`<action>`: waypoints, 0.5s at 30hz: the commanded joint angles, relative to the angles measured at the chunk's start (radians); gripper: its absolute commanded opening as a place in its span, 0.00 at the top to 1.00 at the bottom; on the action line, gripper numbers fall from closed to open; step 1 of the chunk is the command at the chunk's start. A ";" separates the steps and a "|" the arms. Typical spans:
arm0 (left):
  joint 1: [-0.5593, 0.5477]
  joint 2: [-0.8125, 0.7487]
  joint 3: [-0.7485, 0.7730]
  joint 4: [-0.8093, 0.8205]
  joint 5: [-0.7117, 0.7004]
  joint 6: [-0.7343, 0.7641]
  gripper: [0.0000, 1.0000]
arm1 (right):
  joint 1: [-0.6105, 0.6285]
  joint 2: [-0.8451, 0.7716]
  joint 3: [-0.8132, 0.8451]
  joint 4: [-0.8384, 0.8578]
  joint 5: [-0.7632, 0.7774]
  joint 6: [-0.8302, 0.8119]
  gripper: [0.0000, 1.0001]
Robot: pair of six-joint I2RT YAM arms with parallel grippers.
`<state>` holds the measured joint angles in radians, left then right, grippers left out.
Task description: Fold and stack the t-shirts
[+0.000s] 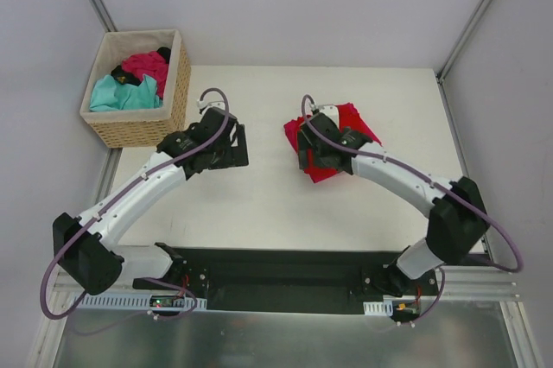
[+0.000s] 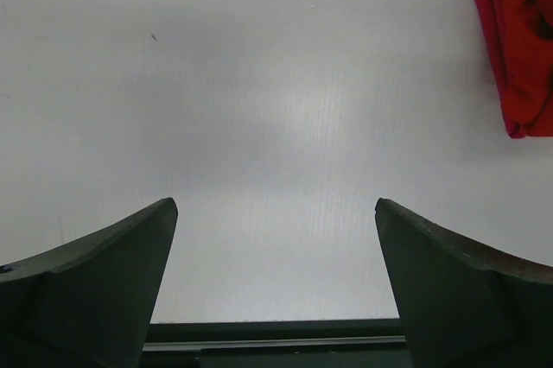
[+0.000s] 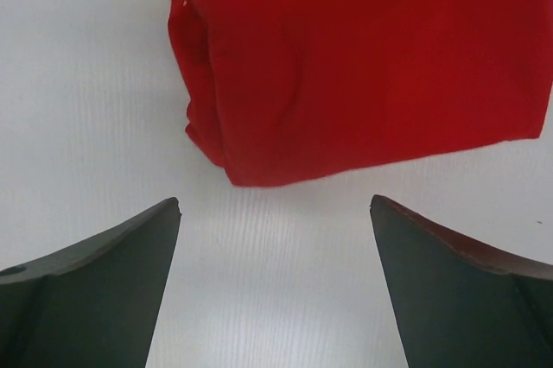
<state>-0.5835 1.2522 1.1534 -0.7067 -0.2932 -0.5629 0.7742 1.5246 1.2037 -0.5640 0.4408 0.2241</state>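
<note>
Red and folded to a rough rectangle, one t-shirt lies far right on the desk just beyond the wide, empty right tool, the left tool equally wide, while a teal shirt and magenta shirt sit crumpled in the far-left basket, seemingly yet to be folded.

basket left of folded t-shirt

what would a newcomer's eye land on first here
The bright red t-shirt stands out, bunched compactly on the white table right of centre, with the right hand open over it. Next comes the wicker basket at the far left corner, holding a teal t-shirt and a magenta t-shirt. The left hand hangs open between them.
</note>
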 commanded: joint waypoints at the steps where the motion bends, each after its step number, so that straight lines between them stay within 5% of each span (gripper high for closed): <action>1: -0.074 -0.040 -0.012 0.032 -0.064 -0.080 0.01 | -0.105 0.117 0.131 0.042 -0.033 -0.019 0.04; 15: -0.128 -0.010 -0.029 0.049 -0.087 -0.045 0.01 | -0.266 0.411 0.278 0.069 -0.175 -0.011 0.04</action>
<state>-0.7074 1.2438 1.1107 -0.6689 -0.3302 -0.6174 0.5224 1.8870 1.4246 -0.4980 0.3191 0.2062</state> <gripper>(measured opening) 0.991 0.962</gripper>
